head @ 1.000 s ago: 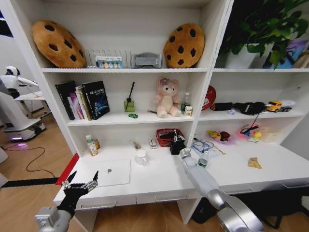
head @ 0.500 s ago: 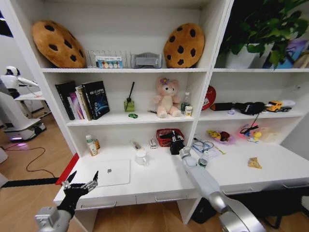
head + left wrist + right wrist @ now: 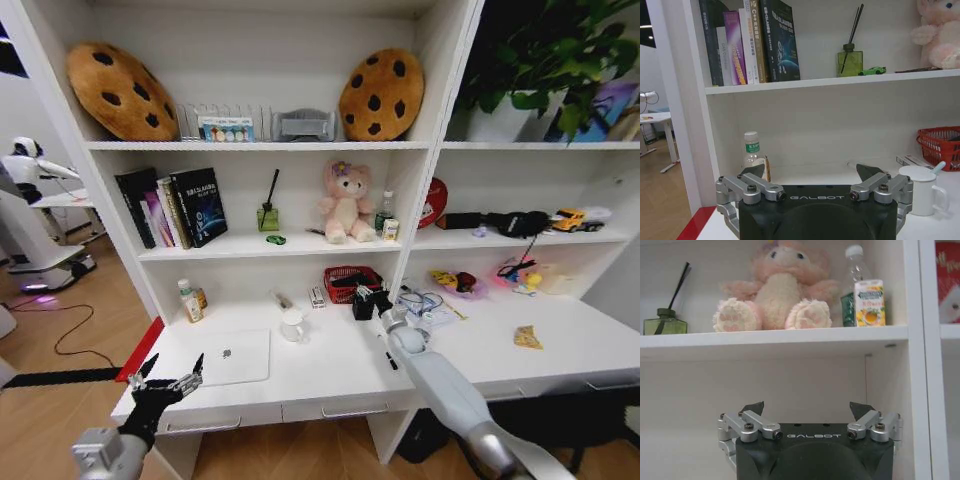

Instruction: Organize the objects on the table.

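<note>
Right pincer (image 3: 371, 301) agape by basket (image 3: 345, 281) | laptop (image 3: 232, 357) flat, long axis along table (image 3: 330, 380)

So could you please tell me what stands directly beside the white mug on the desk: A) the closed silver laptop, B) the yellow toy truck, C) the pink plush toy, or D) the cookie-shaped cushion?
A: in the head view the white mug stands on the table just past the far right corner of the closed silver laptop; the other things sit up on shelves.

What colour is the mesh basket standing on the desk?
Red. The mesh basket shows best in the head view, at the back of the desk.
</note>
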You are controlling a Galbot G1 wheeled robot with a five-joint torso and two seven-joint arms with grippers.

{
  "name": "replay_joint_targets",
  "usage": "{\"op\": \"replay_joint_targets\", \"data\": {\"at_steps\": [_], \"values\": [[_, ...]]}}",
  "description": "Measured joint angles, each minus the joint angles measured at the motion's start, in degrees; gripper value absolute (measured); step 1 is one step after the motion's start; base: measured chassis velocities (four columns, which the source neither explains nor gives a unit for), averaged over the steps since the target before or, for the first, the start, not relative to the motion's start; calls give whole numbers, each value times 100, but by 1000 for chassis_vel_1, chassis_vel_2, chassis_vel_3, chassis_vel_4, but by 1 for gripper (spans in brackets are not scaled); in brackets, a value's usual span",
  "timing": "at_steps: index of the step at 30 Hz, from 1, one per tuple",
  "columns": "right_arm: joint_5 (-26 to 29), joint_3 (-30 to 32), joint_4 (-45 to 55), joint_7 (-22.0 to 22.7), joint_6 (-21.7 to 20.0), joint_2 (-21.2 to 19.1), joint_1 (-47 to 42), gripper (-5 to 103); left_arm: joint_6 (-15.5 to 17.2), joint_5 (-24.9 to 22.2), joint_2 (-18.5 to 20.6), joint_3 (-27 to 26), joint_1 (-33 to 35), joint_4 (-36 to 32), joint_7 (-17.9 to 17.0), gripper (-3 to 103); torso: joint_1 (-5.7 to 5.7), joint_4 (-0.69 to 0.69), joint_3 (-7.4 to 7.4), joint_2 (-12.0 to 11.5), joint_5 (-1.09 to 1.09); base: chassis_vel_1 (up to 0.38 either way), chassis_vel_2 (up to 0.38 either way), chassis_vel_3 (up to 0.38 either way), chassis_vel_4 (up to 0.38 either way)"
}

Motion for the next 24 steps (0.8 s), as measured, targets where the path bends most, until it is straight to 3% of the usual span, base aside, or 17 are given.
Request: {"op": "replay_joint_targets", "data": {"at_steps": [1, 4, 5, 6, 8, 15, 24], "values": [[470, -60, 731, 302, -478, -282, -205, 98, 0, 0, 0, 0, 0, 0, 0, 100, 0, 2, 0, 0, 1, 0, 0, 0, 0], [2284, 133, 3024, 1769, -2644, -1009, -1137, 100, 0, 0, 0, 1, 0, 1, 0, 100, 0, 4, -1, 0, 1, 0, 0, 0, 0], [2284, 133, 3024, 1769, -2644, -1009, -1137, 100, 0, 0, 0, 1, 0, 1, 0, 100, 0, 4, -1, 0, 1, 0, 0, 0, 0], [2803, 371, 3614, 2187, -3272, -1197, -1504, 100, 0, 0, 0, 0, 0, 0, 1, 100, -1, 2, -1, 1, -1, 0, 0, 0, 0], [3084, 601, 4022, 2484, -3643, -1408, -1877, 100, 0, 0, 0, -1, 0, 0, -3, 100, 0, 1, -1, 1, 2, 0, 0, 0, 0], [2900, 784, 3898, 2311, -3928, -1647, -2330, 100, 0, 0, 0, 0, 0, 0, -1, 100, -1, 2, 0, 1, 1, 0, 0, 0, 0], [2673, 403, 2692, 1935, -3937, -1293, -1930, 100, 0, 0, 0, 0, 0, 0, -1, 100, 1, 3, 1, 0, 1, 0, 0, 0, 0]]}}
